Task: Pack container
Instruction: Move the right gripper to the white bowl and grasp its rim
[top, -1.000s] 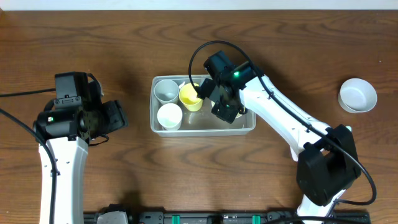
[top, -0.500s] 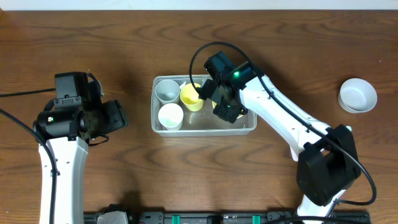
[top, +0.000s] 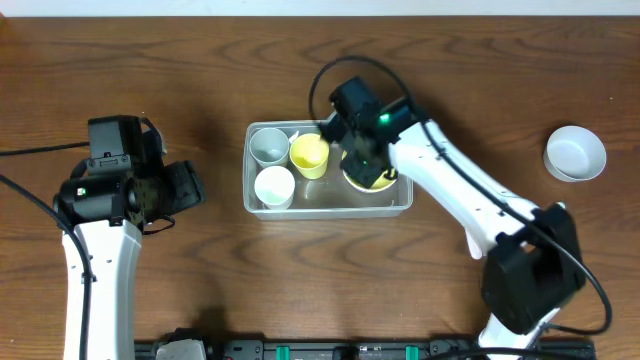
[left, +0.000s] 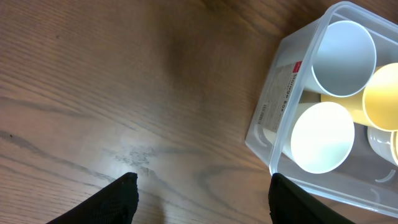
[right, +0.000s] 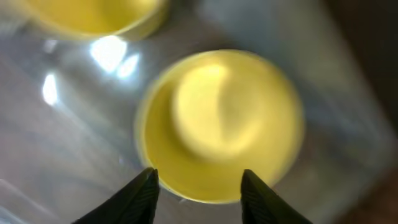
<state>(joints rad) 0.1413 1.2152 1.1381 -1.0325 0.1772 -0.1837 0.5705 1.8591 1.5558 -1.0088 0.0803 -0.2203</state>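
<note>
Container (top: 325, 197) centred on the worktop (top: 150, 80). Right gripper (right: 198, 193), jaws parted, above a yellow bowl (right: 221, 124) in its right end, beside three cups (top: 310, 155), likely saving room. Left gripper (left: 202, 194), jaws wide, empty, to its left.

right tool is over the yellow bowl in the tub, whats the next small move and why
Probably lift the right tool straight up out of the container. Its jaws stand open above the yellow bowl, which rests on the container floor, so that piece looks placed. A white bowl sits outside on the table, far right.
</note>
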